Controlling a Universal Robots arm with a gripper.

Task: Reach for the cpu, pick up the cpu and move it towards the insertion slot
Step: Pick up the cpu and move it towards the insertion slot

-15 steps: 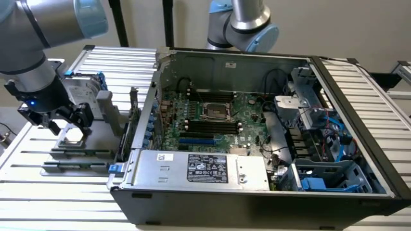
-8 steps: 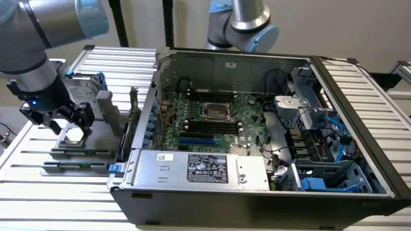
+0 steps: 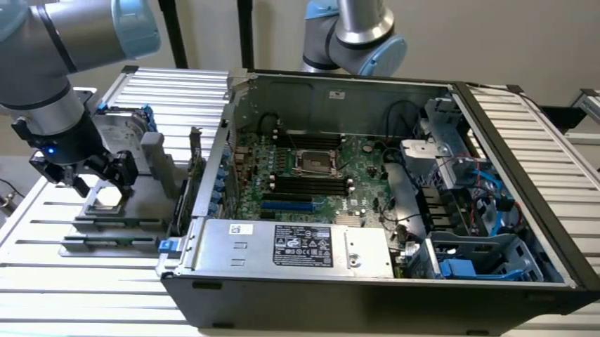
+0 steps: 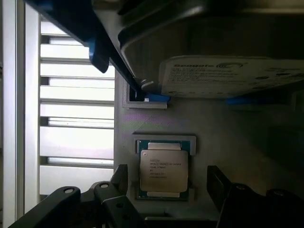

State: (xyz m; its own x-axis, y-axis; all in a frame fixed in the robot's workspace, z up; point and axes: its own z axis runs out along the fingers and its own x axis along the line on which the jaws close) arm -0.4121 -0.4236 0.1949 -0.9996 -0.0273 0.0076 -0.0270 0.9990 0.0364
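Gripper point(image 4: 167, 178) (jaws apart) astride cpu point(image 4: 164, 170)

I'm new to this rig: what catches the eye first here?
The open computer case sits in the exterior view's middle, the silvery insertion slot on its green board. At that view's left, the pincer hangs open just above the cpu, which lies in a grey holder.

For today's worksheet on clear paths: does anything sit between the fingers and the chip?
Nothing visible does. The fingers stand open on either side of the chip, which lies bare in its grey holder.
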